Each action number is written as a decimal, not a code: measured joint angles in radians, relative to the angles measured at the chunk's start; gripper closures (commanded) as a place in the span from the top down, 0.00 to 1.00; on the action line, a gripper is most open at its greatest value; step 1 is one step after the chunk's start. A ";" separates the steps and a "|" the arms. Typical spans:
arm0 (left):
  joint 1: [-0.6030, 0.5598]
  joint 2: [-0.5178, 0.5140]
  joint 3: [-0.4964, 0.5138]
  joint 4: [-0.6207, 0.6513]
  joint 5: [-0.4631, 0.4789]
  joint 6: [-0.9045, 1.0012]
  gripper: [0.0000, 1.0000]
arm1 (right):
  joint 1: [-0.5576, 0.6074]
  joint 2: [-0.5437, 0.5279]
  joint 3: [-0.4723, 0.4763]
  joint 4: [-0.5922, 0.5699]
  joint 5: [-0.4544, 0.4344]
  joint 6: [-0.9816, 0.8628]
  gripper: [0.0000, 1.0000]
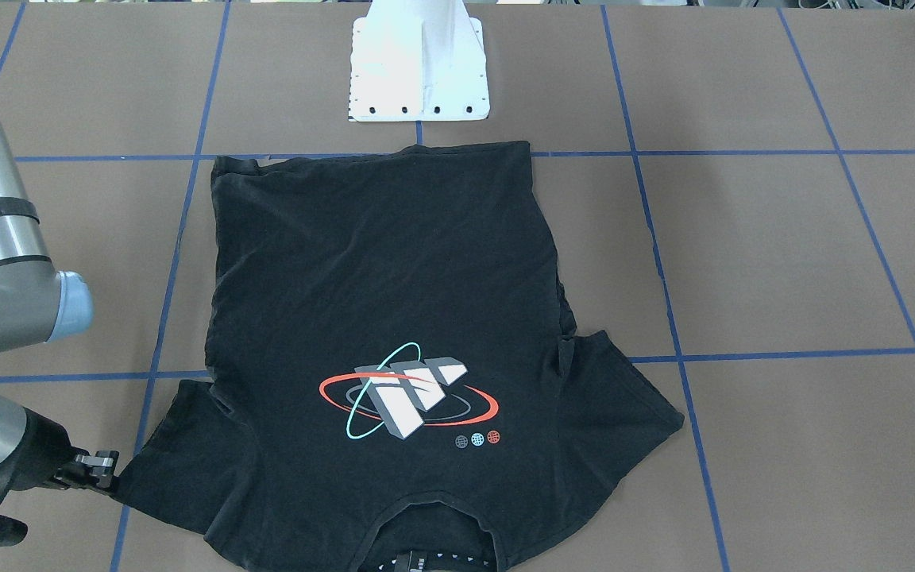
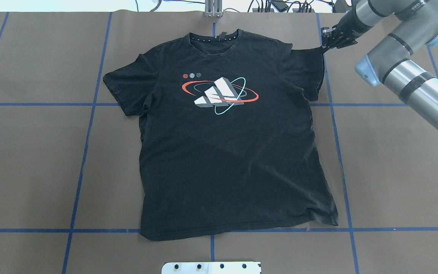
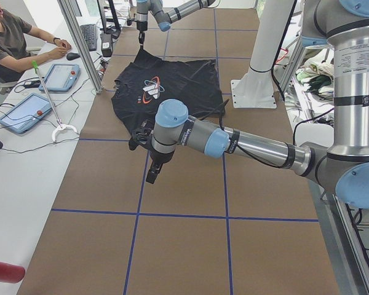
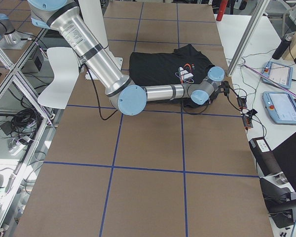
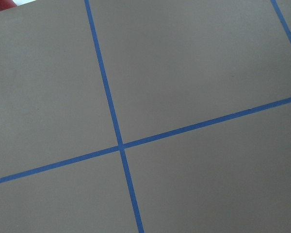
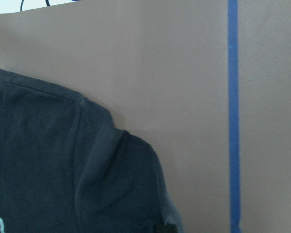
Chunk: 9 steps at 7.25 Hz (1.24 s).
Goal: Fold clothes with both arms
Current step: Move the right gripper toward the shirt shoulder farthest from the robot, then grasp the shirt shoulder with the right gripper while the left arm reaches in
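T-shirt [image 2: 226, 160] lies flat, logo up, right gripper [image 2: 324, 46] pinching one sleeve tip.

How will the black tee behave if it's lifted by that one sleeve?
Probably floppy: the T-shirt lies flat with soft wrinkles, and its sleeve draws to a point at the right gripper. Likely light, so it should drape and trail. One grip point would probably bunch it.
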 measured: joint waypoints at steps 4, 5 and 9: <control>0.001 -0.006 -0.001 -0.002 -0.004 -0.002 1.00 | -0.166 0.153 -0.021 -0.022 -0.104 0.251 0.00; 0.002 -0.010 -0.001 -0.004 -0.006 -0.001 1.00 | -0.180 0.174 -0.054 -0.023 -0.128 0.260 0.00; 0.045 -0.043 0.086 -0.170 -0.047 -0.020 1.00 | -0.231 0.194 -0.084 -0.019 -0.197 0.267 1.00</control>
